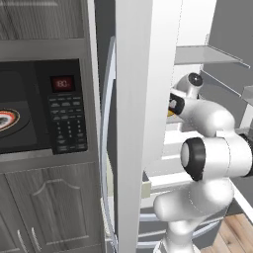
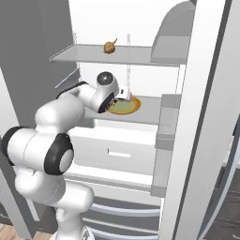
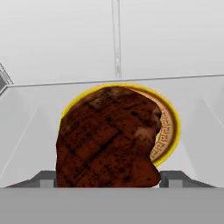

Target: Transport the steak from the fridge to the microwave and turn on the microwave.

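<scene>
The steak (image 3: pixel 107 138) is held above a yellow-rimmed plate (image 3: pixel 168 131) on a fridge (image 2: pixel 197 117) shelf, between the fingers (image 3: pixel 175 179). A shallow grip may let it slip off.

The steak (image 3: pixel 107 138) covers most of its yellow plate (image 3: pixel 168 131) but not the gripper's fingertips. The microwave (image 1: pixel 44 106) is cut off at the left edge. The small brown item (image 2: pixel 110 47) on the upper shelf is too small to identify.

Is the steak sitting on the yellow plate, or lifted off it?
Lifted off. In the hand view the steak is held in the gripper above the yellow plate on the fridge shelf.
</scene>
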